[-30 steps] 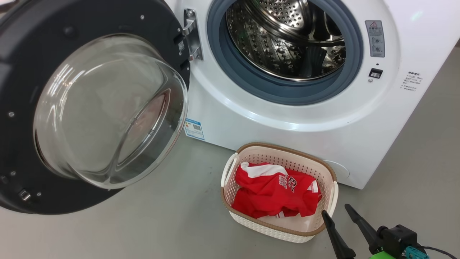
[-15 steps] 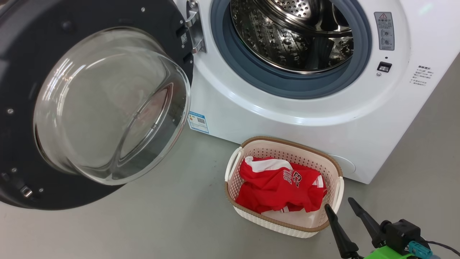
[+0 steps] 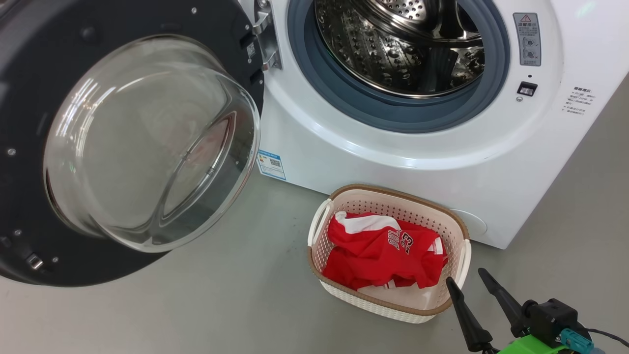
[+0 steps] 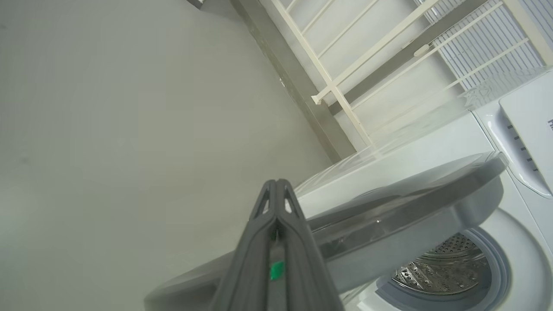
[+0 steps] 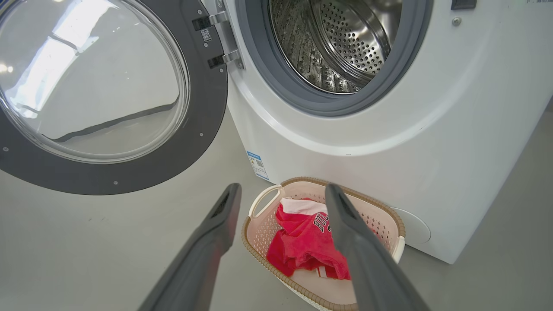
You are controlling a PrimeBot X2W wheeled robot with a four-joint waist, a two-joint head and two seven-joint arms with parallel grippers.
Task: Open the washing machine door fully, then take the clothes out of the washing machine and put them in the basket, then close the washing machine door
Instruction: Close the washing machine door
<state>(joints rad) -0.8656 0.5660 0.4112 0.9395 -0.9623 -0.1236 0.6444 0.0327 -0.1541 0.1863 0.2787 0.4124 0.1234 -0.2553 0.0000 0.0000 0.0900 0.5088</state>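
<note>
drum opening (image 3: pixel 398 49) unblocked, door (image 3: pixel 24 73) standing wide at left, basket (image 3: pixel 417 216) near machine (image 3: pixel 393 167) front, open floor (image 3: pixel 221 305) beside it

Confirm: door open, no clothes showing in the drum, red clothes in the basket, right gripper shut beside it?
One thing is off: the right gripper is open, fingers spread wide, clear in the right wrist view. The rest holds: the washing machine door is open, no clothes show in the drum, and the clothes lie in the basket.
</note>
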